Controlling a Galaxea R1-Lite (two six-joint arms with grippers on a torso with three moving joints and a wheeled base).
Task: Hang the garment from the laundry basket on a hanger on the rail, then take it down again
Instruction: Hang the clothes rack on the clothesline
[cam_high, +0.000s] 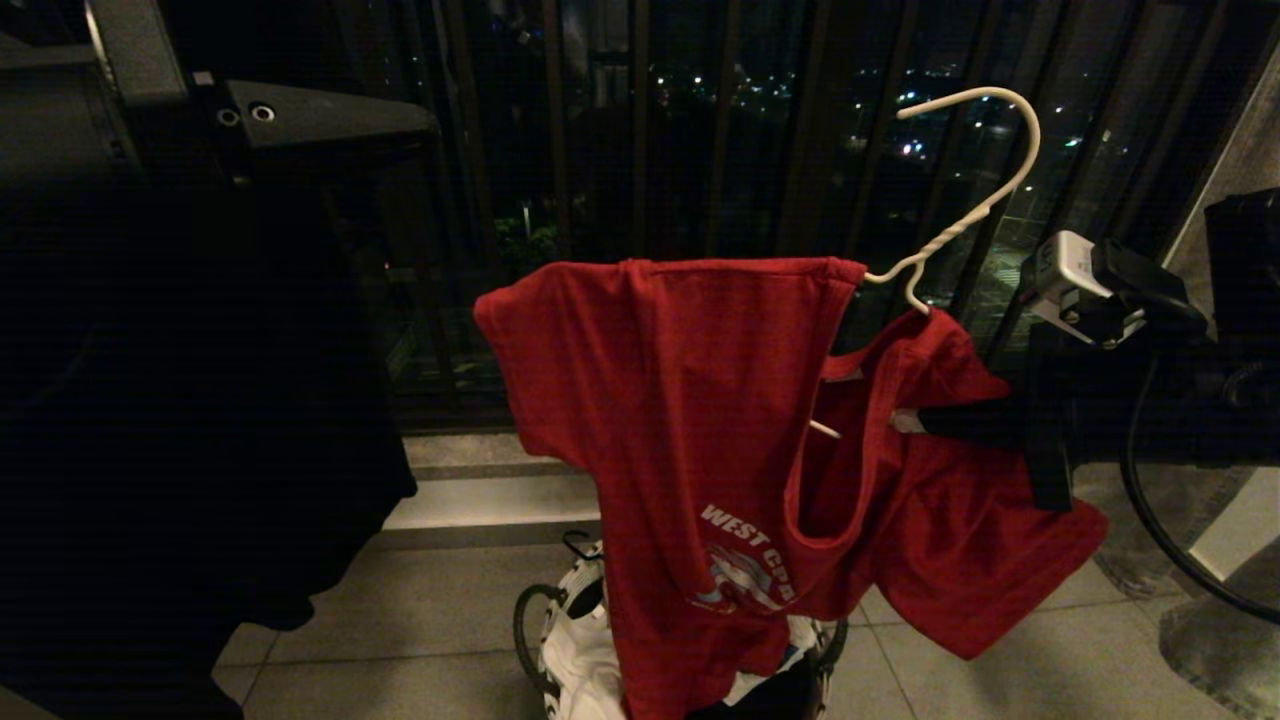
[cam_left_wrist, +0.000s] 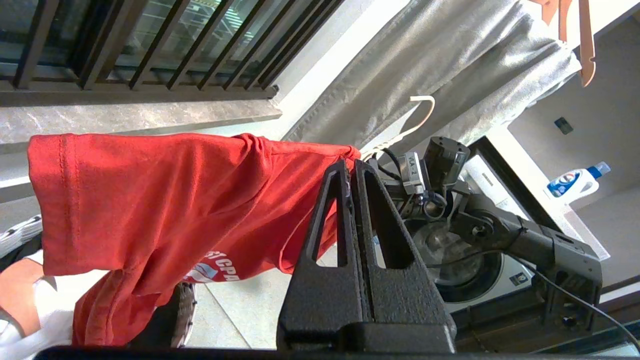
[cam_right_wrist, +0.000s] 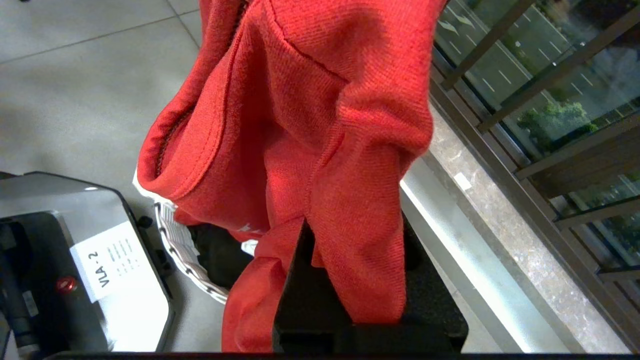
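The red garment (cam_high: 690, 400) is draped over the white wire hanger (cam_high: 985, 195), which is held tilted in the air with its hook up and to the right. My right gripper (cam_high: 912, 420) reaches in from the right, shut on the hanger, with a white bit of wire at its tips. In the right wrist view the garment (cam_right_wrist: 325, 125) covers its fingers. My left gripper (cam_left_wrist: 350, 167) is shut and empty, clear of the garment (cam_left_wrist: 165, 195). In the head view it is at the top left. The laundry basket (cam_high: 540, 625) stands on the floor below. No rail shows.
A white cloth (cam_high: 580, 670) lies in the basket. A dark hanging mass (cam_high: 200, 420) fills the left. Balcony bars (cam_high: 640, 150) and a stone sill (cam_high: 480, 450) stand behind. A washing machine (cam_left_wrist: 465, 260), detergent bottle (cam_left_wrist: 575, 182), grey curtain (cam_left_wrist: 450, 60) and tan wooden hangers (cam_left_wrist: 586, 50) stand beyond my right arm.
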